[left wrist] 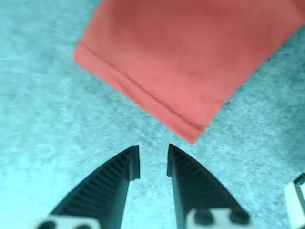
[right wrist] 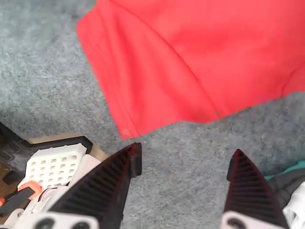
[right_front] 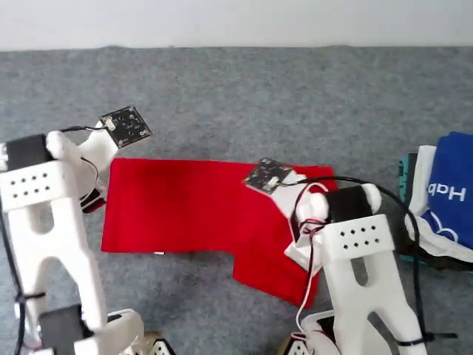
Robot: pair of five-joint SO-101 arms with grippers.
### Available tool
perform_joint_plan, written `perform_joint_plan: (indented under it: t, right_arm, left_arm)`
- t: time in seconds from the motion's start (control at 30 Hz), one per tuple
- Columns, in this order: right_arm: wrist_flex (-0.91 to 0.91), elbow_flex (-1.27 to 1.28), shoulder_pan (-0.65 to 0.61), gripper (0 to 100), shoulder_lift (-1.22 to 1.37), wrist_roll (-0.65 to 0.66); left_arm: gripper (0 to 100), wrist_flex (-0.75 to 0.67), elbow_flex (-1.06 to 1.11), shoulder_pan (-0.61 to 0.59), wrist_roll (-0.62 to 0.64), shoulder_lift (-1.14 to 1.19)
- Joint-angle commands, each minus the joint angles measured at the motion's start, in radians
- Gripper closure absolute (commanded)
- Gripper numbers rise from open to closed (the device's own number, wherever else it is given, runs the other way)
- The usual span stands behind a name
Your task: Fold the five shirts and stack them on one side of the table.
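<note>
Left gripper (left wrist: pixel 153 161) barely parted and right gripper (right wrist: pixel 186 162) spread wide, both empty, hover by the red shirt (right_front: pixel 185 207)

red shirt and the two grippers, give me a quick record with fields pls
red shirt: spread flat on the grey table, between the two arms
left gripper: narrowly open, empty, over bare table just off a shirt corner
right gripper: wide open, empty, over bare table beside a shirt edge
shirt stack: beside the right arm, blue shirt on top
held: nothing
</note>
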Motion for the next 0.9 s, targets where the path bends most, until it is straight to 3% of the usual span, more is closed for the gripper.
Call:
perform_joint_plan:
  t: [0.0, 0.1, 0.23, 0.33, 0.47, 0.7, 0.87]
  right_arm:
    - [0.039, -0.014, 0.084, 71.0, -0.022, -0.008]
    - [0.039, -0.032, 0.166, 71.2, -0.024, -0.008]
    - [0.041, -0.104, 0.3, 78.5, -0.024, -0.008]
    - [0.041, -0.15, 0.412, 88.0, -0.024, -0.006]
    - [0.042, -0.198, 0.558, 95.7, -0.025, -0.003]
    - [0.042, -0.232, 0.819, 97.7, -0.145, 0.002]
    - [0.042, -0.203, 0.943, 97.7, -0.251, 0.023]
  left_arm:
    - [89, 0.029, -0.035, 0.005, 0.009, -0.101]
    - [90, 0.021, -0.035, 0.02, 0.06, -0.114]
    - [93, 0.02, -0.031, 0.133, 0.262, -0.114]
    - [99, 0.02, 0.012, 0.301, 0.365, -0.114]
    - [98, 0.003, 0.101, 0.557, 0.482, -0.112]
    - [98, -0.16, 0.265, 0.939, 0.646, -0.112]
    - [98, -0.27, 0.346, 1.102, 0.678, -0.109]
